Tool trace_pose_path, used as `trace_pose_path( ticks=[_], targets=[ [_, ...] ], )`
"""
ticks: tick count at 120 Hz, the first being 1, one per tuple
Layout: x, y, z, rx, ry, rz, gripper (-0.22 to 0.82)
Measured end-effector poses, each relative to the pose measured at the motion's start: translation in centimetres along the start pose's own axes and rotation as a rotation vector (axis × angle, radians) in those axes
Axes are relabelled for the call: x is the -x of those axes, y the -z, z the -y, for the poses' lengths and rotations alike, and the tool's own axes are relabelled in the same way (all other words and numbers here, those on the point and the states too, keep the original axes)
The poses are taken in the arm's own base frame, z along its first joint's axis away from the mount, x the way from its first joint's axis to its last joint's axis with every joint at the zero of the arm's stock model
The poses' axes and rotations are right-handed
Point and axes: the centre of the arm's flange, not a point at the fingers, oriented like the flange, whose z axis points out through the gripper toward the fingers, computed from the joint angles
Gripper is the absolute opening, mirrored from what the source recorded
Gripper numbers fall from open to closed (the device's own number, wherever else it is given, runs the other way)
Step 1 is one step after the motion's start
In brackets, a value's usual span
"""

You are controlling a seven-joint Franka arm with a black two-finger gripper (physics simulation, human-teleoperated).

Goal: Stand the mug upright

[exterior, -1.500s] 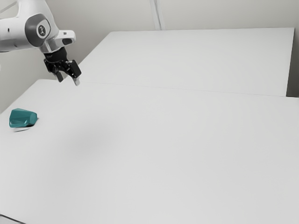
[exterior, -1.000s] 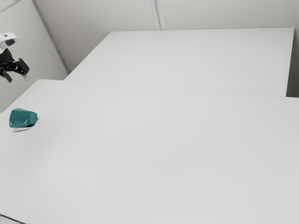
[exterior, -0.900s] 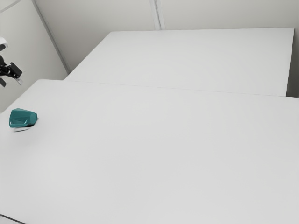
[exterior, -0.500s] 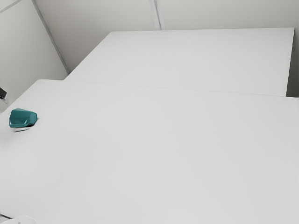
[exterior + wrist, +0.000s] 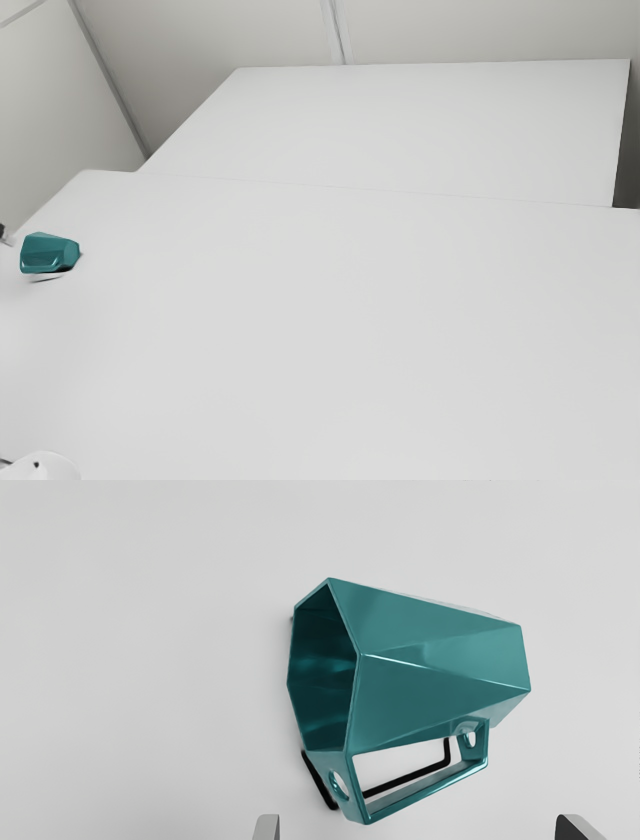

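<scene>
Your gripper (image 5: 6,237) — one, its two fingers (image 5: 266,828) stand wide apart. Your mug (image 5: 425,670) — one, teal, faceted, lies on its side on the table (image 5: 350,330), beyond your fingertips, its handle (image 5: 427,790) toward the gap between them.

The gripper (image 5: 6,237) is at the exterior view's left edge (white arm (image 5: 48,468) lower down), jaws wide apart.

Mug (image 5: 430,665): glossy, smooth teal faces with bright highlights along the facet edges; material not determinable, ceramic or plastic. Handle (image 5: 425,790): same glossy finish. Tabletop (image 5: 340,330): smooth, near-matt white, material unclear.
</scene>
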Motion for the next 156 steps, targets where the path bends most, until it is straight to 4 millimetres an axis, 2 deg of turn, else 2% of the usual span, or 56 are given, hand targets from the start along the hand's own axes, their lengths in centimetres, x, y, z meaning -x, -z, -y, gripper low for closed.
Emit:
trace_pose_path(
  ticks=[15, 50, 82, 111, 129, 142, 156],
  targets=[
    [0.8, -0.5, 0.8, 0.046, -0.001, -0.044, 0.6],
    [2.1, -3.7, 1.9, 0.162, 0.014, -0.121, 0.6],
    [1.6, -5.1, 1.8, 0.199, -0.003, -0.163, 0.6],
    [1.1, -4.9, 2.2, 0.186, -0.027, -0.208, 0.6],
    [0.6, -6.3, 1.8, 0.213, -0.041, -0.231, 0.59],
    [0.5, -7.1, 1.8, 0.221, -0.045, -0.24, 0.54],
    [0.3, -7.1, 1.7, 0.223, -0.051, -0.249, 0.38]
  ],
)
